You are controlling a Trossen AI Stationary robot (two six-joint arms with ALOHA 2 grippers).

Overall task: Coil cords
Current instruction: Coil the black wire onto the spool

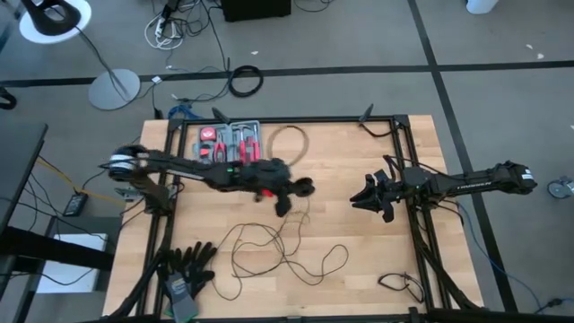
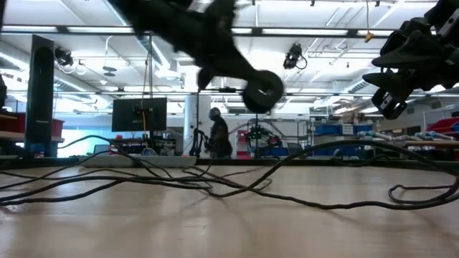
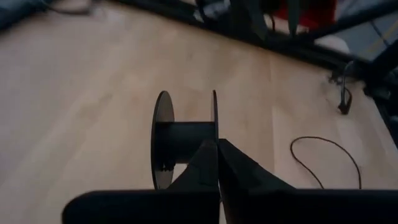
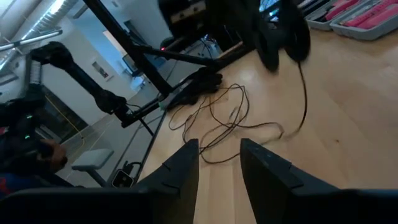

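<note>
My left gripper [image 1: 291, 190] is shut on a small black spool [image 3: 183, 140] with two round flanges, held above the table's middle. In the low view the spool [image 2: 263, 91] shows as a round disc in the air. The thin black cord [image 1: 278, 251] runs down from it [image 4: 303, 93] into a loose tangle lying on the wood near the front. My right gripper [image 1: 363, 197] waits at the table's right, open, with nothing between its fingers [image 4: 186, 165]. My left gripper pinches one flange of the spool [image 3: 215, 121] at its rim between its two fingers. The fingers come from the table's left, slanting down. The spool is lifted clear of the table. The cord hangs slack from it down to the tangle.
A tray of red-handled tools [image 1: 230, 144] lies at the far edge. Black gloves [image 1: 184, 265] sit at the near left corner, and a short black cable [image 1: 399, 285] at the near right. Black frame rails border the table.
</note>
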